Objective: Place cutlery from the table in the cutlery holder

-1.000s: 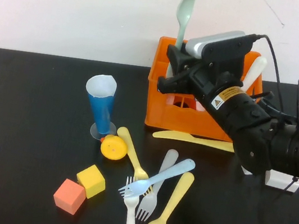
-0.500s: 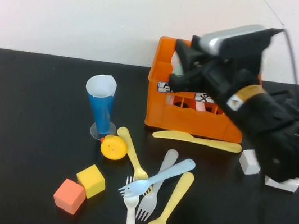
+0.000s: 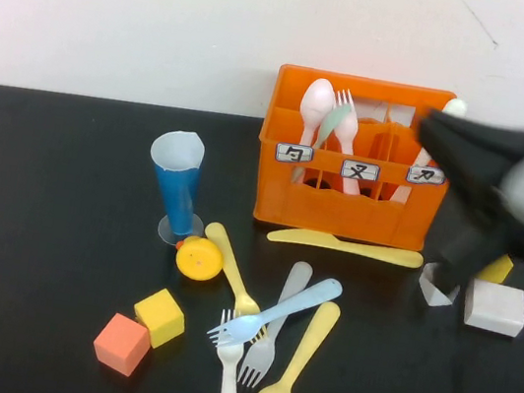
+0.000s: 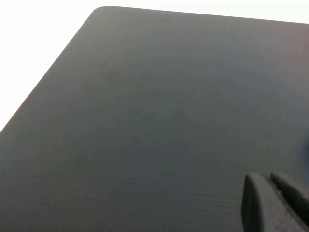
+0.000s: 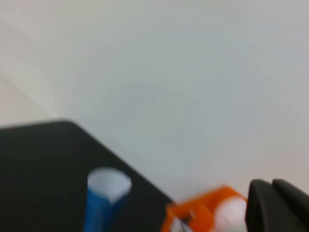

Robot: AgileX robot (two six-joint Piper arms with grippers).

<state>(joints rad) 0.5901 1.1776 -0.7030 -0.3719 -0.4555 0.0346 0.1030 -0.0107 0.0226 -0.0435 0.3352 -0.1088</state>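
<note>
The black table (image 3: 48,223) filled the lower part of the high view, its far edge against a pale wall. The right arm, a blurred dark mass, reached in from the right edge; the right gripper (image 3: 451,137) hung beside the right end of the cutlery holder (image 3: 340,209), closed, with nothing in it. The orange cutlery holder stood near the far edge, right of centre, holding upright a white spoon (image 3: 316,100), a pale green piece and a pink fork (image 3: 344,110) in its left compartments, with another white piece at its right end. The left gripper (image 4: 277,203) showed only in the left wrist view, as dark finger parts lying close together over bare tabletop near a rounded corner; nothing was in it.

A blue cup (image 3: 177,188) stood left of the holder. A yellow knife (image 3: 344,245) lay flat just in front of the holder. Toward the near edge, at the centre, lay a crossed pile: a yellow spoon (image 3: 287,385), a light blue fork (image 3: 273,313), a grey fork (image 3: 269,342), a white fork (image 3: 229,386) and a yellow fork (image 3: 230,271). An orange cube (image 3: 122,344) and a yellow cube (image 3: 160,317) sat left of the pile.
</note>
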